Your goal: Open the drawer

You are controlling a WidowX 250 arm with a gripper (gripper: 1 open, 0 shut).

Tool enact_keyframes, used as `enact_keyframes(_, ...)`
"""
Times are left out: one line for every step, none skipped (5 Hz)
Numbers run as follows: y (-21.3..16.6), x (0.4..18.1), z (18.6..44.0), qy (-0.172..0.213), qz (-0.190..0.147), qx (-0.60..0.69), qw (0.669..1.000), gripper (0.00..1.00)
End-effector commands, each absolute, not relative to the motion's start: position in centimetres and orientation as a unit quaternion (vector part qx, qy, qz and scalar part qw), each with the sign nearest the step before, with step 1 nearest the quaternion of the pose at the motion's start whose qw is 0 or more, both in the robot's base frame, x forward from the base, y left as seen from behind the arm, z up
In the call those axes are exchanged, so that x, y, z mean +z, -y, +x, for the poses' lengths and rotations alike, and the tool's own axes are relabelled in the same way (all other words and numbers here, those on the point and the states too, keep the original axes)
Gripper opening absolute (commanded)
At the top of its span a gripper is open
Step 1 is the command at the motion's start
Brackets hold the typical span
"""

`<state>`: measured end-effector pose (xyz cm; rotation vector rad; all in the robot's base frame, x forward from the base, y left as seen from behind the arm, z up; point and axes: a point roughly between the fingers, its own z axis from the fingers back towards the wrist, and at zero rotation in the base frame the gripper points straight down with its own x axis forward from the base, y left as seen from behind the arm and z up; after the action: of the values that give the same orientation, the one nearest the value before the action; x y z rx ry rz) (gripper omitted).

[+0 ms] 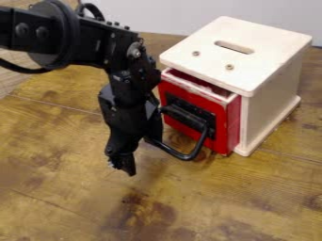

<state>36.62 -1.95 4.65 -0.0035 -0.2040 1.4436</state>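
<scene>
Black hand, pointing downward beside black loop handle of red-fronted drawer; finger state indeterminable. Drawer set in side of cream box, front slightly proud of box. Box upright on wooden counter.

Box top: cream-white slotted panel, above and to one side of the pincer; two small round fittings showed.
Floor-like surface: brown wood grain, beneath and around the pincer.
Backdrop: pale wall, beyond the pincer.
</scene>
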Motion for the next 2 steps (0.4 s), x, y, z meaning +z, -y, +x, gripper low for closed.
enact_keyframes(0.25,6.89,38.16,0.125,-0.020,0.678,0.724,1.00)
enact_keyframes(0.32,6.70,38.26,0.124,-0.019,0.680,0.722,1.00)
